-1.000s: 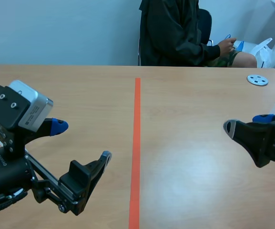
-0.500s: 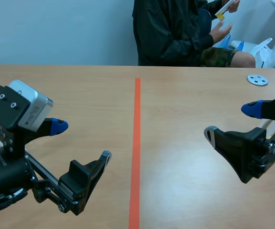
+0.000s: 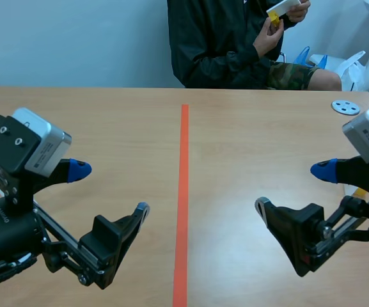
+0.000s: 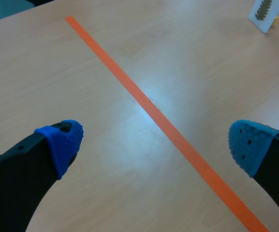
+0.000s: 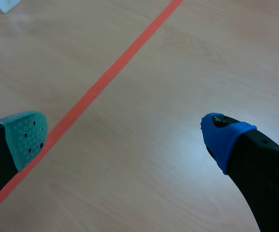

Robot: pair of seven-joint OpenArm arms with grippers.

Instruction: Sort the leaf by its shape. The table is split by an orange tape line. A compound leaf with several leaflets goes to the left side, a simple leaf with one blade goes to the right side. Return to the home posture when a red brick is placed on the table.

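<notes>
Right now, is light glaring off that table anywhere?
Left wrist view: a pale sheen lies on the light wooden table where the orange tape line crosses it. Right wrist view: a softer sheen beside the blue pad of the right pincer. Scene view: faint sheen right of the tape.

Room background: wall, table, overhead light.
A plain pale blue wall [image 3: 75, 38] is running behind the far edge of a light wooden table [image 3: 267, 128], which is filling most of the scene view. An orange tape line [image 3: 183, 192] is dividing the tabletop lengthwise. Overhead light is casting a soft glare [image 4: 115, 140] on the wood. A person in a dark jacket [image 3: 216, 45] is sitting beyond the table, and a white object [image 3: 357, 64] is standing beside them.
</notes>
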